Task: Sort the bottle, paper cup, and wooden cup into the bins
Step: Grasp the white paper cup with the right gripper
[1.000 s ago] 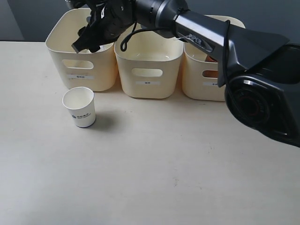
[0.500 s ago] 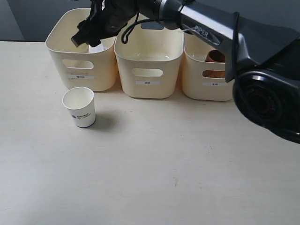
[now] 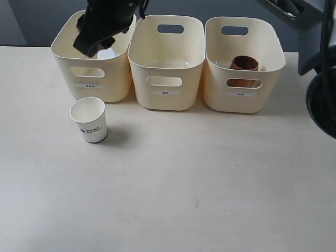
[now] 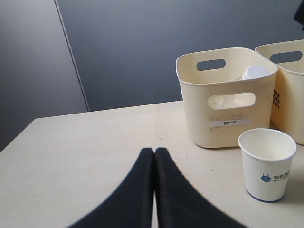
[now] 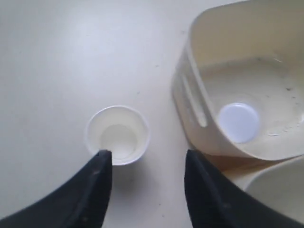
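The bottle stands in the left bin point(image 3: 100, 84), and only its white cap point(image 3: 106, 54) point(image 4: 255, 72) point(image 5: 239, 122) shows. My right gripper point(image 3: 93, 47) point(image 5: 147, 159) hovers open and empty above that bin's front wall. The white paper cup point(image 3: 88, 119) point(image 4: 267, 164) point(image 5: 118, 135) stands upright on the table in front of the left bin. The wooden cup point(image 3: 244, 64) sits in the right bin point(image 3: 241, 97). The middle bin point(image 3: 166, 94) holds nothing I can see. My left gripper point(image 4: 154, 151) is shut and empty, high over the table left of the paper cup, and out of the exterior view.
The three bins stand in a row along the table's point(image 3: 199, 178) far edge, against a dark wall. Part of the right arm shows at the right edge of the exterior view.
The right arm has risen and drawn back from over the bins, uncovering the middle and right bins. The bottle's cap now shows in the left bin. The paper cup has not moved.
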